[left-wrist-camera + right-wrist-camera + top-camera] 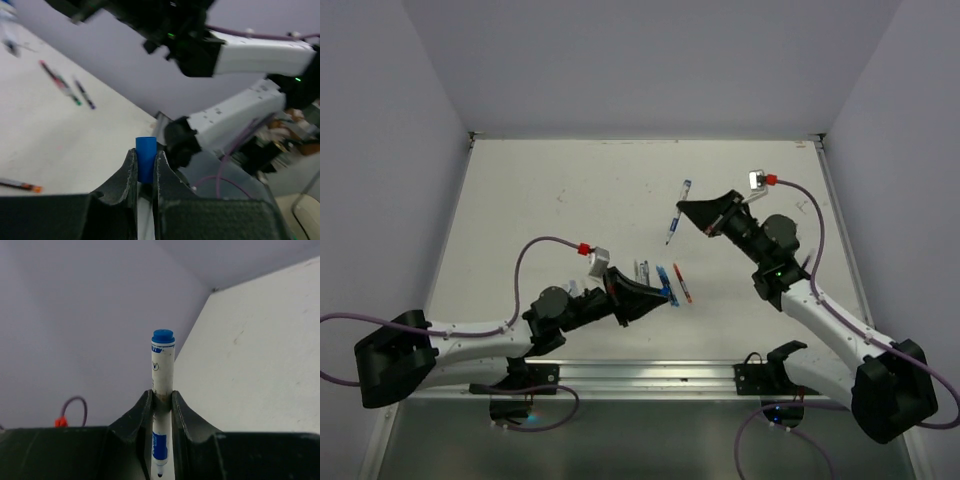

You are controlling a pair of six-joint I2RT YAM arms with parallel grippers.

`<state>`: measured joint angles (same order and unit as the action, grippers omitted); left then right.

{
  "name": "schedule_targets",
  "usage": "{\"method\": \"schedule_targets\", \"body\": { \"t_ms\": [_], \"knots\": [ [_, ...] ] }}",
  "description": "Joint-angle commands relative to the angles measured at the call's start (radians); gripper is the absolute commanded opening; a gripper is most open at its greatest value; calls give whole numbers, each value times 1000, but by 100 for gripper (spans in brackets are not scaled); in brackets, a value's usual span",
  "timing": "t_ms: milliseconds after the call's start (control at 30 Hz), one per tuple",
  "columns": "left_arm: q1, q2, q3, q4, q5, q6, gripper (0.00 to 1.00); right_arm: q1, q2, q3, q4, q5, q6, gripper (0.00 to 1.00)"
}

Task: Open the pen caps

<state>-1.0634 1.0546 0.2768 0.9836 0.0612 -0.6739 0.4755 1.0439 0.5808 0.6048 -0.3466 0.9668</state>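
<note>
Closest in, the metal rail [650, 375] runs on the near side of the red pen [682, 283] that lies on the table [550, 200]. Just left of the red pen, the left gripper [664, 296] is clenched on a short blue cap [146, 156]. The cap lies about level between the fingers with no pen in it. Three more pens [662, 278] lie on the table immediately left of the red pen; whether they are capped is too small to tell. Beyond the red pen, toward the far wall, the right gripper [680, 211] grasps a white pen [163, 365] by its barrel. The pen's dark writing tip is bare and points back toward the red pen.
</note>
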Motion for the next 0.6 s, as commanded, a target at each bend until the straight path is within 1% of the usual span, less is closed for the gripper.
{"method": "schedule_targets", "body": {
  "t_ms": [0,33,67,133,200,233,267,300,333,367,400,433,467,500,533,567],
  "knots": [
    [-26,44,-24,294,345,-102,0,-100,15,-13,184,195,38,0],
    [-23,77,-25,350,368,-114,0,-109,16,-18,203,192,50,0],
    [-23,96,-27,369,371,-134,0,-118,24,-25,220,189,61,0],
    [-20,110,-22,328,339,-130,0,-121,38,-10,230,155,67,0],
    [-18,81,-11,224,277,-92,0,-124,35,-3,210,138,41,0],
    [-15,29,1,61,194,-67,0,-124,28,32,111,135,17,0],
    [-15,0,39,-45,137,-9,0,-123,19,48,51,136,-12,0],
    [-15,-60,60,-156,79,14,0,-123,15,65,0,132,-54,0],
    [-15,-89,76,-336,-57,28,0,-124,10,79,-107,130,-81,0],
    [-15,-117,113,-433,-160,31,0,-124,10,121,-178,132,-111,0],
    [-10,-161,133,-529,-252,25,0,-124,13,140,-239,132,-163,0],
    [-10,-174,157,-733,-438,8,0,-124,21,190,-370,123,-195,0],
    [-7,-185,214,-843,-524,-50,0,-123,31,218,-440,115,-229,0],
    [6,-185,240,-938,-593,-76,0,-123,59,246,-576,109,-290,0],
    [17,-183,261,-1096,-674,-93,0,-124,73,293,-639,107,-318,0],
    [41,-179,287,-1147,-704,-113,0,-123,96,318,-696,95,-373,0]
  ]
}}
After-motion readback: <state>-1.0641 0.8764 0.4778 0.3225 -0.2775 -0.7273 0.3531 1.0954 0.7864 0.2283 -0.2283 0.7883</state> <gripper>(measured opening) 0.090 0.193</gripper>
